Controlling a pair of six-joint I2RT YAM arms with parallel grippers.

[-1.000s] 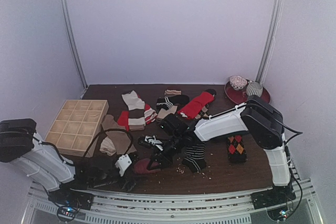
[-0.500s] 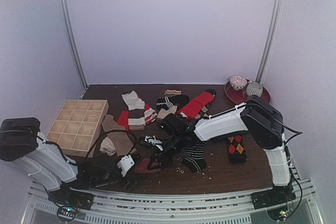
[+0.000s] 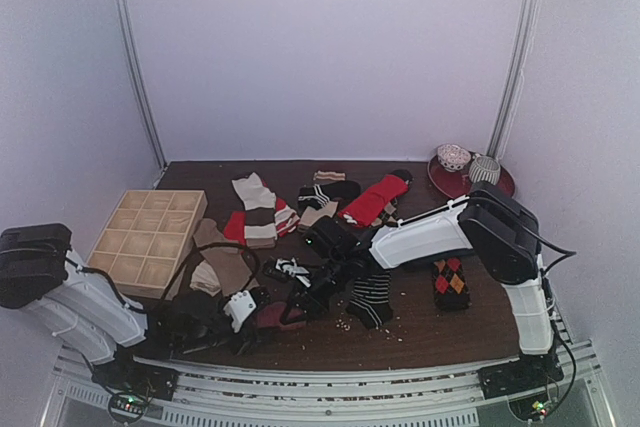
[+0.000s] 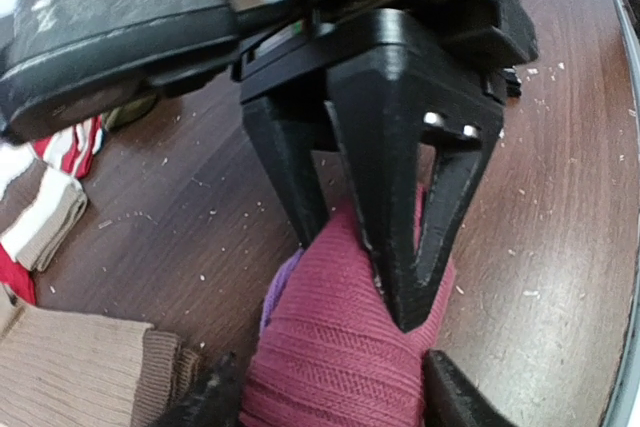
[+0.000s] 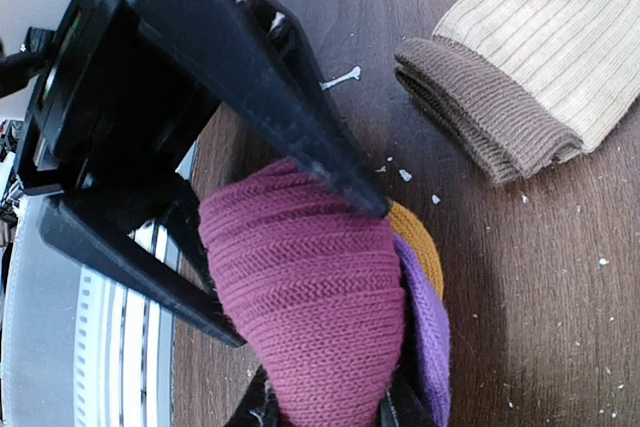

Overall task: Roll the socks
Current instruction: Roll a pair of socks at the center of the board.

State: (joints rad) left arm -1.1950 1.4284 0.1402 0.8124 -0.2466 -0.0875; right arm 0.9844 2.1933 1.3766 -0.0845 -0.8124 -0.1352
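**Step in hand:** rolling one sock. The magenta sock (image 4: 340, 347), with a purple layer and an orange toe showing at its side, sits as a tight bundle on the bench (image 3: 420, 332). It is near the front edge, between my two arms. My left hand (image 5: 300, 272) is closed on the bundle from one end. My right hand (image 4: 375, 267) is clamped on it from the opposite end, fingers pressing into the knit. The two hands are crowded together over it.

**Judgement:** the roll looks close to formed but not secured. The next move calls for one hand to hold the bundle firm while the other lets go without pulling the layers loose. With fingers this close, a snag is the risk.

**Surface:** dark wood-grain bench, flecked with pale lint. A tan sock (image 5: 540, 57) lies just beside the work. Elsewhere lie a striped sock (image 3: 370, 297), an argyle sock (image 3: 450, 282) and a red sock (image 3: 375, 197). A wooden tray (image 3: 150, 237) of compartments stands at the left. A red plate (image 3: 500, 187) carrying two balled socks stands at the far right corner.

**Room:** plain white walls on three sides.
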